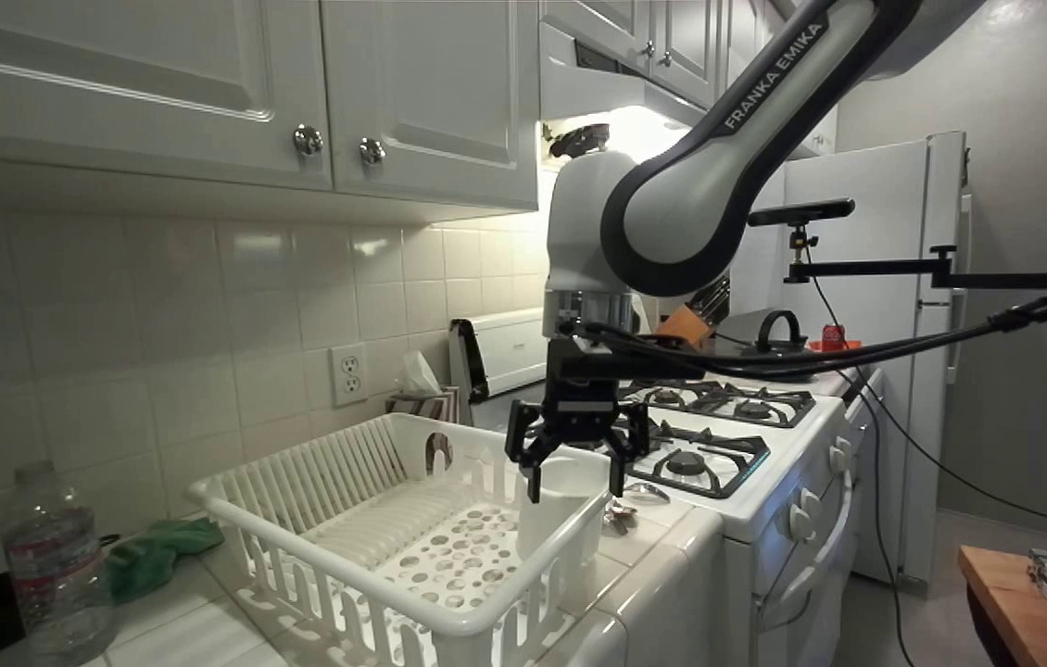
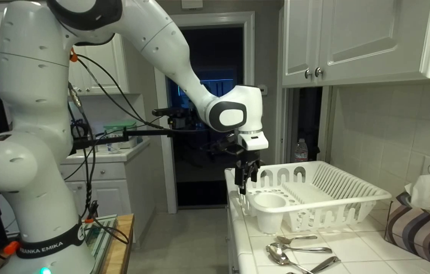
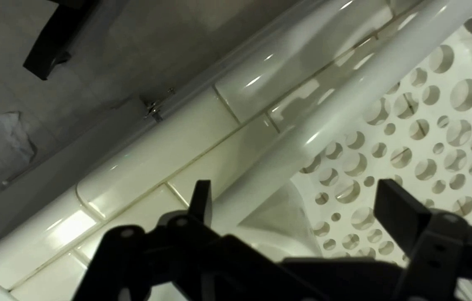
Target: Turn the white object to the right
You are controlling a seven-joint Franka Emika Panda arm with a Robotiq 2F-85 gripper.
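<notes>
The white object is a large white dish rack (image 1: 338, 567) on the tiled counter, with slotted sides and plate pegs. It also shows in an exterior view (image 2: 333, 204). A round white cup (image 2: 270, 219) stands at its corner nearest the cutlery. My gripper (image 1: 575, 484) is open and empty, pointing down over the rack's side near that cup. In the wrist view the rack's rim (image 3: 344, 104) runs between my open fingers (image 3: 294, 194). One finger is over the counter side, the other over the perforated rack floor. I cannot tell whether either finger touches the rim.
Spoons (image 2: 281, 257) lie beside the rack. A tissue box (image 2: 413, 228) stands by the tiled wall. A white stove (image 1: 746, 482) adjoins the counter. A clear bottle (image 1: 56, 574) and a green cloth (image 1: 157, 556) lie on the rack's far side from the stove. Cabinets (image 1: 431, 83) hang above.
</notes>
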